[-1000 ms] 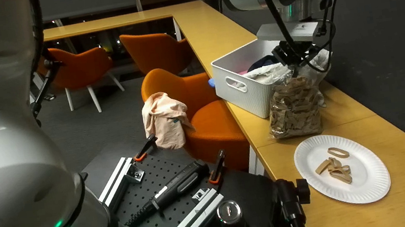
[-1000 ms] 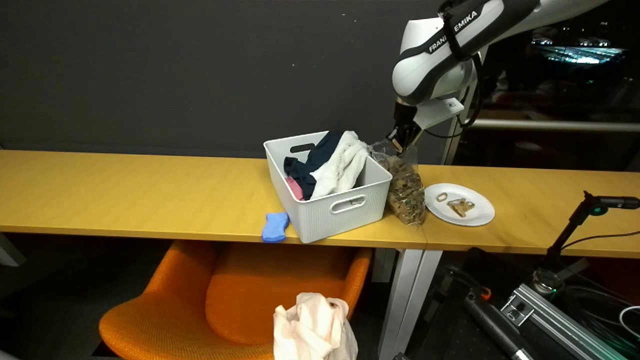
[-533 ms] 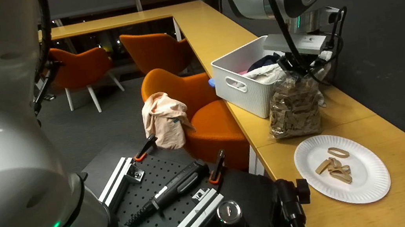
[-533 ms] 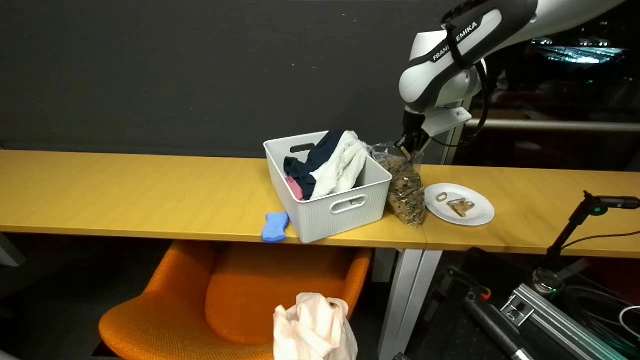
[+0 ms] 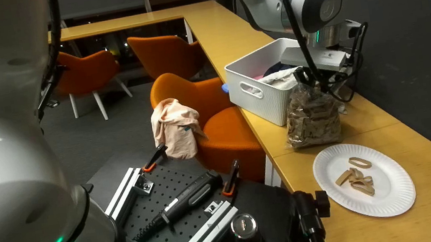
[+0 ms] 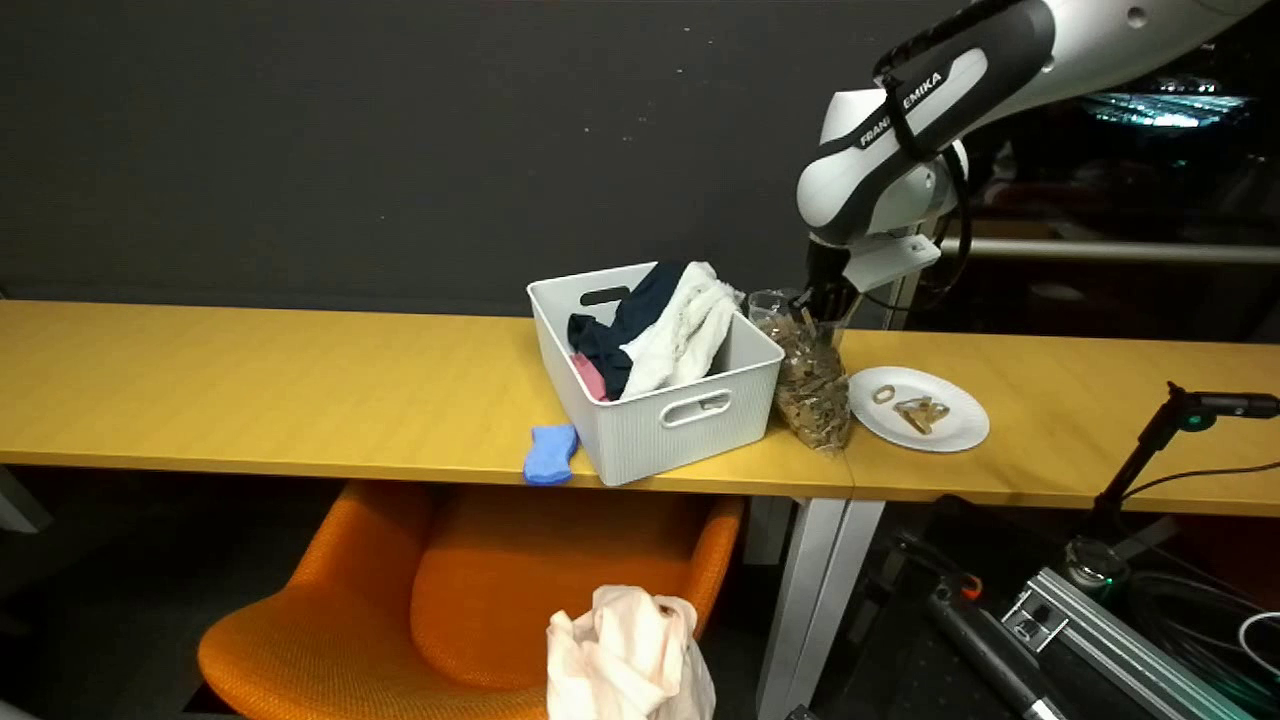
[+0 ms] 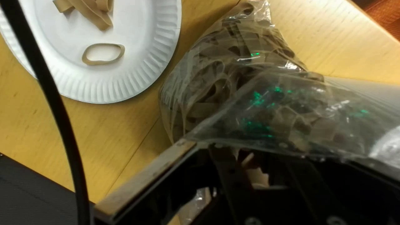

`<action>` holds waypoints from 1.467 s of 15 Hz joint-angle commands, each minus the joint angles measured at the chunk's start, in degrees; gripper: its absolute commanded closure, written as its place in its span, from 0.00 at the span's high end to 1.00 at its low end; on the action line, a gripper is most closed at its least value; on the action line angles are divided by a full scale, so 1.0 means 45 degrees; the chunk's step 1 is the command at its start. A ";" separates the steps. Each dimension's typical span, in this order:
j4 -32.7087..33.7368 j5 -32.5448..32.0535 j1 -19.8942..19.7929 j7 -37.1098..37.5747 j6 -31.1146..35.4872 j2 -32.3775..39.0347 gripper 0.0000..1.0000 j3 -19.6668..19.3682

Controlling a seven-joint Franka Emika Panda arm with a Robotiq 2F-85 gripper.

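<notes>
A clear plastic bag (image 5: 312,122) full of tan rubber bands stands on the wooden table, and it also shows in an exterior view (image 6: 815,395) and the wrist view (image 7: 200,93). My gripper (image 6: 828,314) points down at the bag's mouth. Its tan-edged fingertips stand apart in that exterior view. In the wrist view the gripper (image 7: 267,153) is dark, and crinkled plastic covers its fingertips. I see nothing clearly held. A white paper plate (image 5: 395,184) lies beside the bag, with several loose rubber bands (image 7: 93,18) and a single band (image 7: 86,57) lying apart.
A white basket (image 6: 690,440) with white and dark blue clothes stands against the bag's other side. A blue cloth (image 6: 550,455) lies at the table (image 6: 300,390) edge. An orange chair (image 6: 450,600) with a peach cloth (image 6: 625,660) stands in front. A dark wall (image 6: 400,150) rises behind.
The arm and gripper have come down into the bag's mouth, and the loose plastic at the top has shifted. The bag's body, plate and basket have stayed in place.
</notes>
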 commanded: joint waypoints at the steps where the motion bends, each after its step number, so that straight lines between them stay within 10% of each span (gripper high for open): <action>1: 0.0462 0.0079 0.0046 -0.0187 0.0358 0.0636 0.39 0.0140; 22: 0.0507 0.0556 -0.0279 -0.0869 0.2184 0.0892 0.57 0.0688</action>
